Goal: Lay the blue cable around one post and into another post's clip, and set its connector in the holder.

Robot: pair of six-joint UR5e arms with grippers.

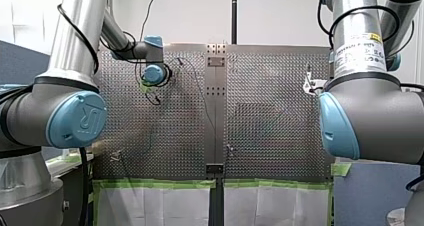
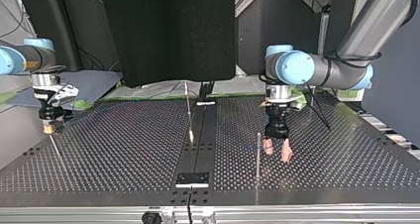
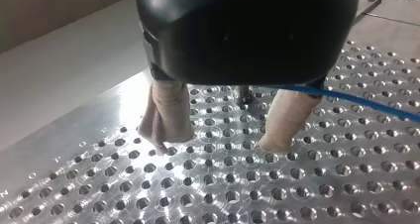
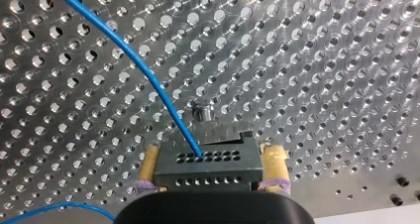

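Pinching the connector (image 4: 208, 164) in our right claw (image 4: 212, 169), left claw (image 3: 220, 137) wide; limp blue cable (image 4: 148, 80), best gripped near its stiff end

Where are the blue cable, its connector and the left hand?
blue cable (image 4: 148, 80), right wrist view, middle of strand.
connector (image 4: 208, 167), right wrist view, holed face.
left hand (image 2: 277, 152), top view, midway between fingertips.

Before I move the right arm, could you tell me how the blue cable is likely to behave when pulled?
Probably floppy: the blue cable sweeps in a loose curve away from the connector. It looks thin, so likely light and trailing. On the smooth perforated table it may slide easily.
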